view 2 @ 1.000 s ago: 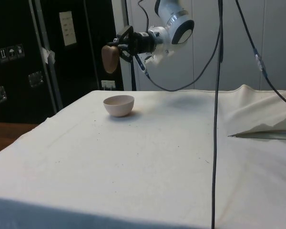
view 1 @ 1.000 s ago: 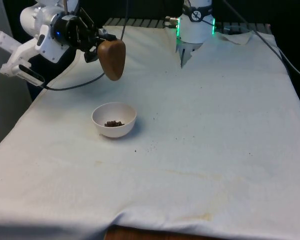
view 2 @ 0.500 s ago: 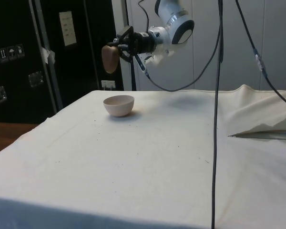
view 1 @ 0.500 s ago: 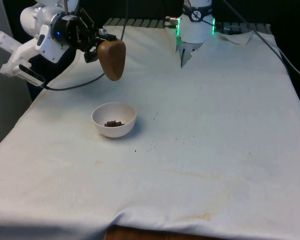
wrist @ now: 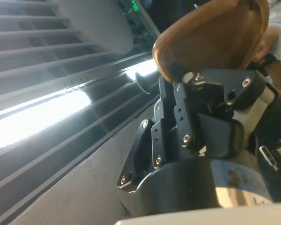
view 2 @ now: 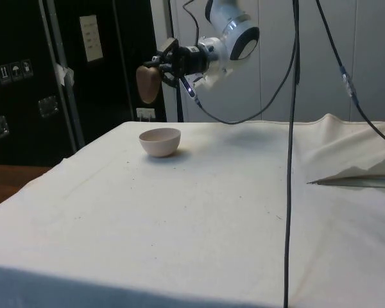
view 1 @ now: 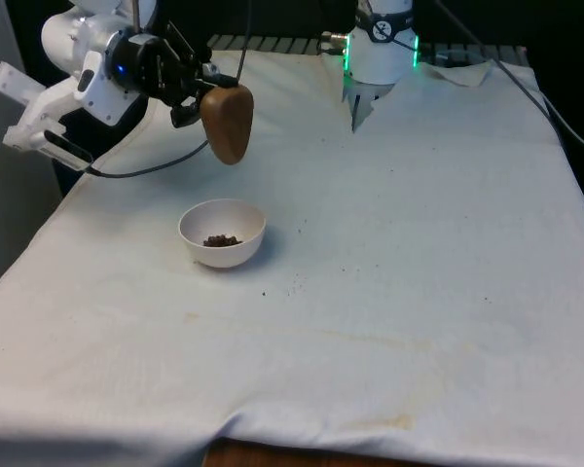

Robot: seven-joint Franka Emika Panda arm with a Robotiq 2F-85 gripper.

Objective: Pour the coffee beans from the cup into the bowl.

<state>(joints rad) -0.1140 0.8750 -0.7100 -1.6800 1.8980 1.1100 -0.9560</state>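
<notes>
Gripper (view 1: 197, 97) is clamped on the brown cup (view 1: 227, 124), fingers closed on its upper end, cup hanging above the table cloth (view 1: 419, 253). From the front view the cup sits above and slightly behind the white bowl (view 1: 222, 232), a touch toward the front view's right of it; side view has the cup (view 2: 147, 83) up over the bowl (view 2: 160, 141) with clear air between them. The cup is turned well off upright, long axis near vertical, held from the wrist side; I can't see its opening from either fixed camera, so I can't confirm which way the mouth faces. The wrist view gives the cup's brown wall (wrist: 215, 33) pinned against a finger (wrist: 187, 108), grip looks firm. The bowl already has a small heap of coffee beans (view 1: 222, 240) in it, and a few dark specks (view 1: 294, 287) lie on the cloth just beside the bowl, likely stray beans or crumbs. My read: pour step is either done or at its tail. Next I'd check the cup is empty, and if not, line the mouth up over the bowl centre and tip further, slowly, to avoid more scatter. Otherwise right the cup and set it down clear of the bowl.
</notes>
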